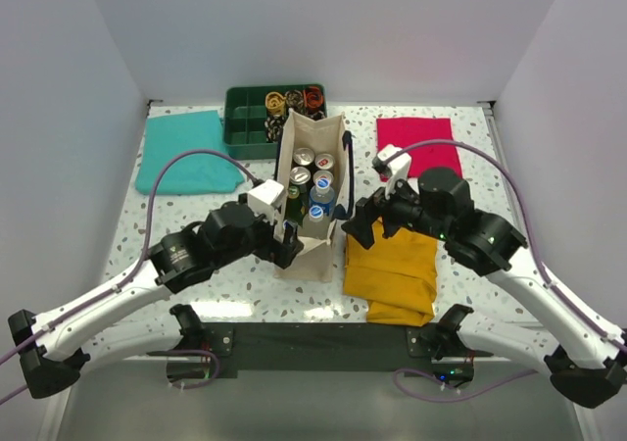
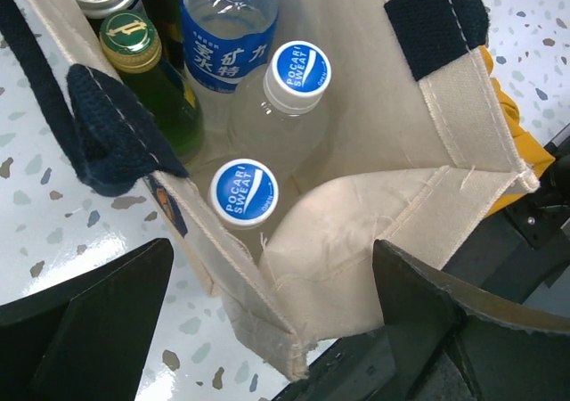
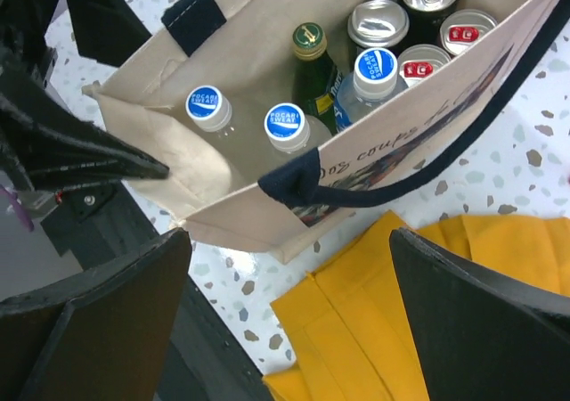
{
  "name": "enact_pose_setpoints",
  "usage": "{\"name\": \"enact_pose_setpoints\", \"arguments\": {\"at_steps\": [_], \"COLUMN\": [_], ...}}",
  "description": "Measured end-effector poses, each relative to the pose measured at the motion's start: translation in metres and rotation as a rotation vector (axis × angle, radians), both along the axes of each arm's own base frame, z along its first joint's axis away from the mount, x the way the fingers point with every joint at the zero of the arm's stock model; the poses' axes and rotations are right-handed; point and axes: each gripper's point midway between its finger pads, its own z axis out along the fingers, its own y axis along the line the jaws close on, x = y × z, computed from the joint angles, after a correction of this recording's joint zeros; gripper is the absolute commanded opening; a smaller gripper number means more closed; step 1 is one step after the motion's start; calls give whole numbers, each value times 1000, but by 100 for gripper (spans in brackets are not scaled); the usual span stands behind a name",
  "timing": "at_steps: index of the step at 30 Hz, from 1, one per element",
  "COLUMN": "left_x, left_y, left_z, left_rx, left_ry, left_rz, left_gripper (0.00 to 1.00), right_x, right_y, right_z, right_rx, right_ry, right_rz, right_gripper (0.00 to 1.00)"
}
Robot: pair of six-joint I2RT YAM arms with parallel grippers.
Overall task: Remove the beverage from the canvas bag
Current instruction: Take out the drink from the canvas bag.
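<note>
A: Speckled table (image 1: 245, 286), white walls. Is the canvas bag (image 1: 313, 257) stood upright betw. the arms?
B: Yes. Pocari Sweat bottles (image 2: 243, 192) and cans (image 3: 378, 22) are seen inside; nothing's been taken out.
A: Grippers?
B: Left gripper (image 2: 272, 267) is spread wide over the bag's near end; right gripper (image 3: 289, 241) is spread wide beside the bag, nothing held. Whole pick's left.
</note>
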Motion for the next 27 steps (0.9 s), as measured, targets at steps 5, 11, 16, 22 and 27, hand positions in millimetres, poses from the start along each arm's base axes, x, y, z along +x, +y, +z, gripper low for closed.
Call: {"name": "enact_pose_setpoints", "arguments": {"at_steps": [5, 11, 16, 22, 27], "left_x": [-5, -9, -8, -6, 0], "left_y": [-8, -16, -10, 19, 37], "left_z": [-4, -9, -1, 35, 80], "left_rx": [12, 34, 26, -9, -41], "left_ry": [0, -9, -30, -96, -161], "left_rz": [-5, 5, 50, 137, 204], "left_gripper": [100, 100, 100, 100, 100], "right_x": [17, 24, 21, 8, 4], "right_y": [23, 44, 37, 25, 22], "right_z": [-20, -60, -55, -30, -25], "right_rx": [-43, -140, -159, -112, -103], "right_ry": [58, 146, 122, 65, 47], "right_rz": [7, 36, 25, 38, 52], "right_gripper": [98, 90, 87, 86, 85]}}
